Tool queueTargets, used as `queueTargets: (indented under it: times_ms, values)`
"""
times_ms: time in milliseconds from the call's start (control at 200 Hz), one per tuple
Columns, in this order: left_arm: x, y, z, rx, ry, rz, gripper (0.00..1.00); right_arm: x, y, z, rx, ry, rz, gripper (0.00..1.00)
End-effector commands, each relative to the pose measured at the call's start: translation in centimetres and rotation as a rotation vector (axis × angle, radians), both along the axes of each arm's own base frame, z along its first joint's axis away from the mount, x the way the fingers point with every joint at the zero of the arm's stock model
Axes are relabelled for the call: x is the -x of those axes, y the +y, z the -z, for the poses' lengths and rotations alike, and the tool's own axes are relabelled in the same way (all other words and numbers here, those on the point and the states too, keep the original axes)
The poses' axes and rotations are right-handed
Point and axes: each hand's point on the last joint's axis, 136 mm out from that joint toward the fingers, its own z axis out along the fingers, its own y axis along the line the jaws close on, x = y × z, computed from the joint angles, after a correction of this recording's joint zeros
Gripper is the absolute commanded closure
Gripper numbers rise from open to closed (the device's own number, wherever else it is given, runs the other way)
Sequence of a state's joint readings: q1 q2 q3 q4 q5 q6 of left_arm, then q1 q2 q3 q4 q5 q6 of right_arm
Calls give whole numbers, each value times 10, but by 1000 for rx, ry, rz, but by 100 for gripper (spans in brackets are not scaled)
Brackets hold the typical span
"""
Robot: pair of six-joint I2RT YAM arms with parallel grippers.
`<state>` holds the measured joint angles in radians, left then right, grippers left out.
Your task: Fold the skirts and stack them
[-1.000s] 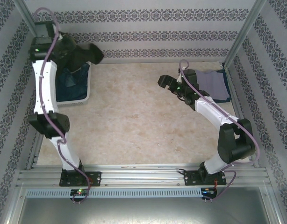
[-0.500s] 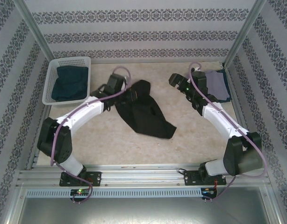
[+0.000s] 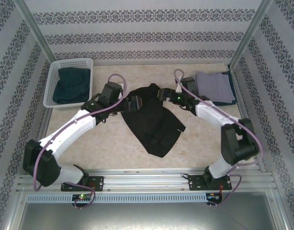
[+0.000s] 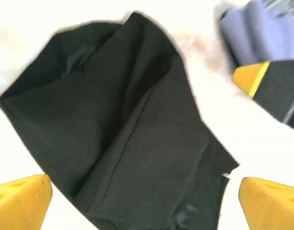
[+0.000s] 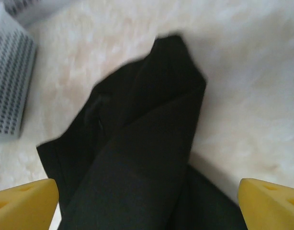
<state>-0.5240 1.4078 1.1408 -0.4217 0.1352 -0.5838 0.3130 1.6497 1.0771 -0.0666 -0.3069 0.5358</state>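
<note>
A black skirt (image 3: 154,120) lies crumpled and spread out on the middle of the table. My left gripper (image 3: 134,103) hovers at its far left corner. In the left wrist view the gripper (image 4: 146,203) is open, its yellow fingertips (image 4: 20,201) wide apart above the skirt (image 4: 128,139). My right gripper (image 3: 164,93) is at the skirt's far right corner, open over the cloth (image 5: 142,158). A folded lavender-grey skirt (image 3: 214,86) rests at the back right on a dark blue one (image 3: 232,91). Another dark blue denim skirt (image 3: 70,84) sits in the basket.
The white lattice basket (image 3: 50,88) stands at the back left, and its wall (image 5: 10,91) shows in the right wrist view. Patterned walls and metal posts enclose the table. The two grippers are close together over the skirt's far edge.
My left arm swung from the basket to the table's middle with the black skirt, laid it down and opened. My right gripper moved left to the skirt's far edge.
</note>
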Motion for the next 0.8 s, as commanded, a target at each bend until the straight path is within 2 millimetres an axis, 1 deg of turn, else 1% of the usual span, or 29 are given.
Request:
queueTargets:
  times_ms: [0, 40, 65, 110, 160, 245, 305, 380, 405, 420, 435, 465, 495, 535, 585, 620, 634, 639, 649, 659, 674, 714, 749, 754, 769, 794]
  values:
    - [23, 15, 72, -147, 207, -50, 0, -2, 21, 23, -65, 139, -57, 6]
    - [20, 17, 79, -155, 216, -75, 0, -5, 26, 33, -69, 187, -55, 7]
    - [18, 17, 85, -155, 221, -73, 0, -8, 29, 36, -67, 203, -56, 6]
    - [15, 12, 92, -154, 223, -51, 0, -13, 30, 41, -47, 217, -49, 5]
    - [12, 4, 103, -150, 232, -11, 4, -21, 27, 46, -16, 225, -21, 4]
    - [7, -7, 124, -162, 267, 47, 13, -36, 28, 53, -10, 246, -11, 3]
    - [2, -20, 135, -148, 301, 97, 20, -47, 35, 57, -37, 260, -23, 4]
    - [-2, -36, 146, -103, 338, 139, 31, -59, 48, 66, -86, 298, -37, 8]
    - [-3, -38, 151, -102, 348, 138, 36, -62, 51, 70, -97, 308, -40, 13]
    - [-4, -37, 154, -108, 354, 133, 39, -63, 53, 73, -100, 315, -38, 18]
    - [-4, -35, 157, -116, 359, 125, 44, -65, 53, 76, -101, 323, -34, 26]
    - [-5, -30, 163, -146, 369, 112, 52, -67, 52, 81, -98, 336, -17, 46]
    - [-6, -24, 167, -173, 375, 98, 60, -69, 50, 86, -95, 343, 1, 58]
    - [-7, -18, 167, -185, 374, 91, 72, -70, 49, 88, -106, 343, 20, 71]
    - [-11, -7, 163, -193, 362, 71, 86, -69, 46, 83, -139, 324, 51, 86]
    - [-14, 4, 158, -207, 345, 50, 97, -65, 44, 77, -162, 295, 78, 93]
    - [-16, 9, 156, -214, 337, 41, 100, -63, 44, 73, -173, 284, 89, 96]
    - [-16, 10, 155, -214, 336, 38, 100, -61, 44, 74, -174, 285, 94, 97]
    - [-18, 13, 153, -217, 329, 34, 100, -62, 43, 68, -184, 269, 103, 98]
    - [-19, 16, 152, -221, 323, 32, 100, -59, 42, 68, -189, 268, 112, 100]
    - [-22, 20, 149, -226, 314, 29, 100, -55, 41, 67, -199, 264, 125, 100]
    - [-30, 29, 141, -244, 290, 27, 100, -46, 39, 57, -228, 238, 162, 100]
    - [-40, 38, 133, -274, 268, 19, 100, -37, 39, 49, -253, 211, 203, 100]
    - [-42, 39, 131, -277, 263, 18, 100, -37, 39, 45, -261, 202, 207, 100]
    - [-47, 42, 127, -293, 251, 14, 100, -31, 39, 46, -270, 197, 228, 100]
    - [-55, 46, 121, -317, 233, 12, 100, -25, 42, 39, -298, 169, 259, 100]
